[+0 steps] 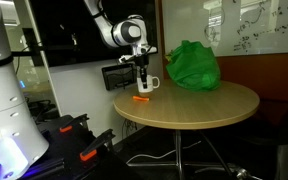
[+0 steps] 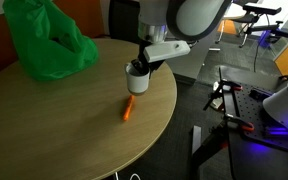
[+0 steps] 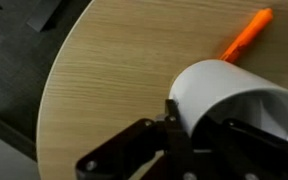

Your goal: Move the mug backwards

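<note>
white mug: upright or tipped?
Upright: the small white cylindrical mug stands vertical in both exterior views, open end up.

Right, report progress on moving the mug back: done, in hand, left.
Done: the gripper is at the mug and looks closed on its rim. In hand: that grasp, with the mug by the orange marker near the table edge. Left, it seems: carrying it backwards and letting go.

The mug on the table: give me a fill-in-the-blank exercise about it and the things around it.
The mug held by the gripper is ___. The bag on the table is ___. The thin object lying near the mug is ___. Missing words: white, green, orange.
</note>
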